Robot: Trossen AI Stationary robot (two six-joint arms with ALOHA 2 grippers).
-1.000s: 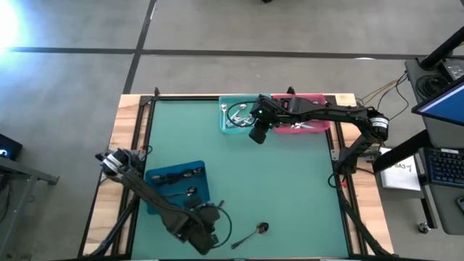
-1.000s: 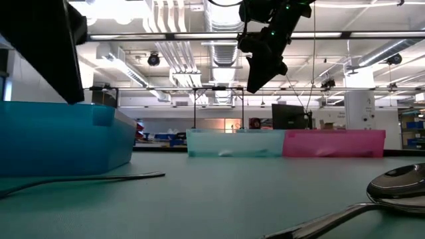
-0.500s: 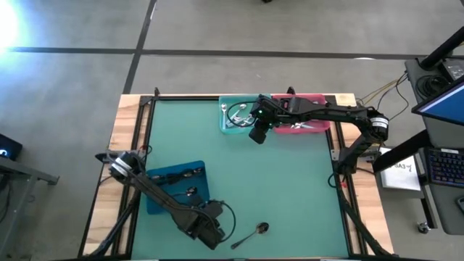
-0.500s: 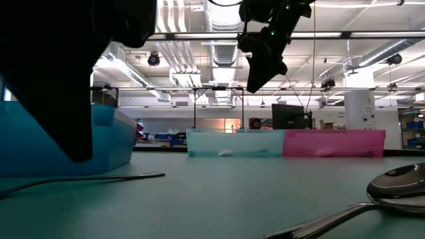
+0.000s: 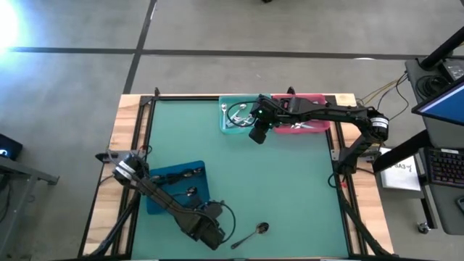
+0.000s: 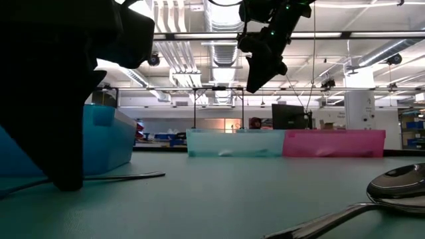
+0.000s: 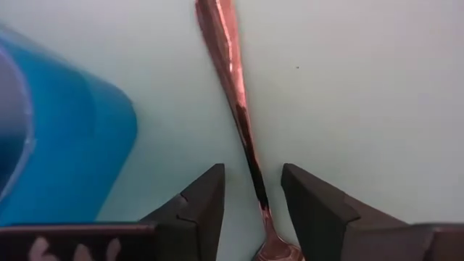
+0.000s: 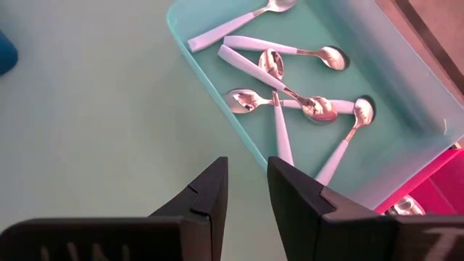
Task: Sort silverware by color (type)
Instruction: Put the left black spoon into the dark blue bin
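Sorting looks nearly finished to us: spoons lie in the teal bin (image 8: 377, 87), blue bin (image 5: 168, 176) and pink bin (image 5: 308, 123). Left gripper (image 7: 252, 190) straddles a dark spoon (image 7: 233, 94) on the table, jaws open, empty. Another spoon (image 5: 251, 233) waits nearby. Right gripper (image 8: 246, 190) hovers empty, slightly open.

Left gripper (image 7: 251, 194) low, fingers apart; right gripper (image 8: 247, 190) aloft.

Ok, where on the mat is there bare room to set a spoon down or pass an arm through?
The middle of the table is bare, from the teal bin and pink bin down to the lone spoon; so is the far-left corner. It is crowded near the blue bin, where the left gripper straddles a dark spoon.
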